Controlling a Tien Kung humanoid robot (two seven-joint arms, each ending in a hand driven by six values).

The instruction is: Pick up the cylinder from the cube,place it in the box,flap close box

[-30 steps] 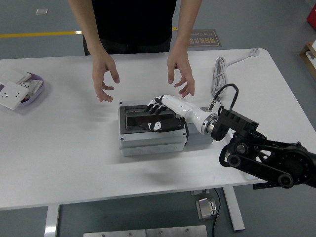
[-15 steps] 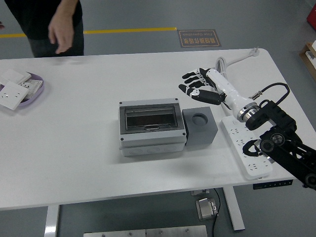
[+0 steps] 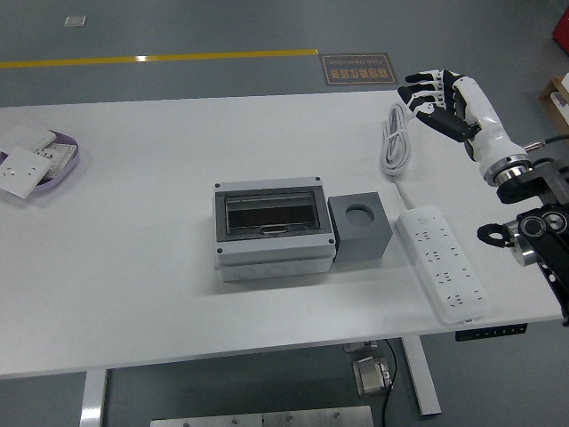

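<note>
A grey box point(image 3: 271, 233) with a dark see-through flap lying flat over its top sits at the table's middle. Touching its right side is a grey cube point(image 3: 359, 229) whose round socket on top holds nothing. No cylinder shows anywhere; the dark flap hides the box's inside. My right hand point(image 3: 434, 95), white with black fingertips, hovers high over the table's far right, well away from the cube, fingers spread and holding nothing. The left arm is out of the picture.
A white power strip point(image 3: 443, 261) lies right of the cube, its coiled cable point(image 3: 396, 133) running to the far edge. A purple tray point(image 3: 70, 160) with white parts sits at the far left.
My right hand has left the box flap and pulled back up and to the right, uncovering the power strip. The person who stood at the far side has walked off to the left, out of view.
</note>
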